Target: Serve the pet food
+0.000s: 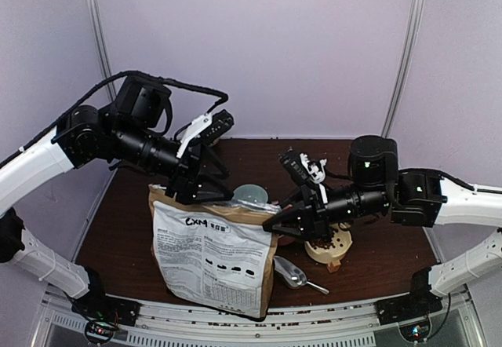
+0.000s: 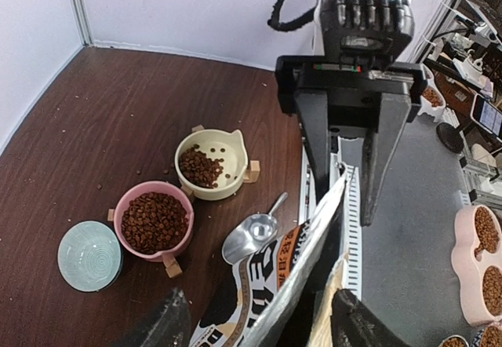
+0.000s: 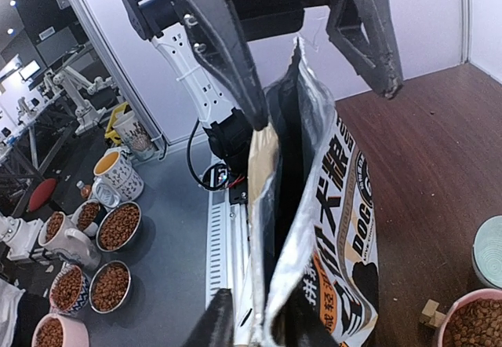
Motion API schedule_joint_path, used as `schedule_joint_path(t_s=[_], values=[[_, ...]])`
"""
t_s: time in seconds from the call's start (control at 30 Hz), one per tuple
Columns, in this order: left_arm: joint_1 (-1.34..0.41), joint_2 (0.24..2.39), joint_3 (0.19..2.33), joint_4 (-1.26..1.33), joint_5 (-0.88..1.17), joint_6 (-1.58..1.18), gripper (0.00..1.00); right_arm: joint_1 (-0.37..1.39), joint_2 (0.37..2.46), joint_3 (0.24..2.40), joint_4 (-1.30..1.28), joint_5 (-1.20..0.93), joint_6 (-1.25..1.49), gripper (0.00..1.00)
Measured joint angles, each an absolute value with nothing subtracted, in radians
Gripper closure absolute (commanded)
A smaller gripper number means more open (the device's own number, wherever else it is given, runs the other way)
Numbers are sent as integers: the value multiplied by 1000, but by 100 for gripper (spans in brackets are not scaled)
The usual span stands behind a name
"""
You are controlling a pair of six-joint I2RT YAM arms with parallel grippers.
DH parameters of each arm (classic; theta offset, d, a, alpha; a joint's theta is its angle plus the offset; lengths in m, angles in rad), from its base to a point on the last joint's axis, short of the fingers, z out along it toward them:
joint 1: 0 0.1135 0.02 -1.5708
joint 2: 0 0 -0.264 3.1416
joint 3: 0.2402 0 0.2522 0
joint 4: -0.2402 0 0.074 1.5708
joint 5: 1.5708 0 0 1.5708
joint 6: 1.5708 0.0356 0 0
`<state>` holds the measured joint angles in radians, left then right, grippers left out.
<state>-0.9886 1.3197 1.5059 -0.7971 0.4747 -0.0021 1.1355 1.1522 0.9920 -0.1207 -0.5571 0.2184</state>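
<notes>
A dark table (image 1: 125,229) carries a printed bag (image 1: 212,257) standing upright near its front edge, mouth open at the top.

The left gripper (image 2: 349,206) comes down over the bag's top left corner. Its jaws stand apart, with the bag's rim rising between them and not pinched. The right gripper (image 3: 323,104) reaches in at the bag's top right corner. Its jaws are nearly shut, closing on the bag's rim between them.

A pink bowl (image 2: 118,220), a cream bowl (image 2: 235,147) and a teal bowl (image 2: 89,255) sit to the right of the bag and behind it. From above, the teal one shows just past the bag's top edge. The cream one is right of the bag, under the right arm.

A metal scoop (image 2: 249,237) lies on the table just beside the bag's right side, handle pointing away from it.

The kibble (image 2: 153,223) fills the pink bowl. A smaller heap sits in the cream bowl, and a few stray pellets lie on the table beyond the bag.
</notes>
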Motion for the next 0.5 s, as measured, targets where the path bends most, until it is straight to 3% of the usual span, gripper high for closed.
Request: schedule_joint_path(t_s=[0.07,0.4,0.5], values=[[-999,1324,1514,-814,474,-2,36,1135,1155,992,-120,-548,217,100],[-1056,1403,1580,-874,476,8,32,1136,1153,996,-124,-515,221,100],[-1066,1443,1600,-891,476,15,40,1135,1152,996,-124,-514,221,100]])
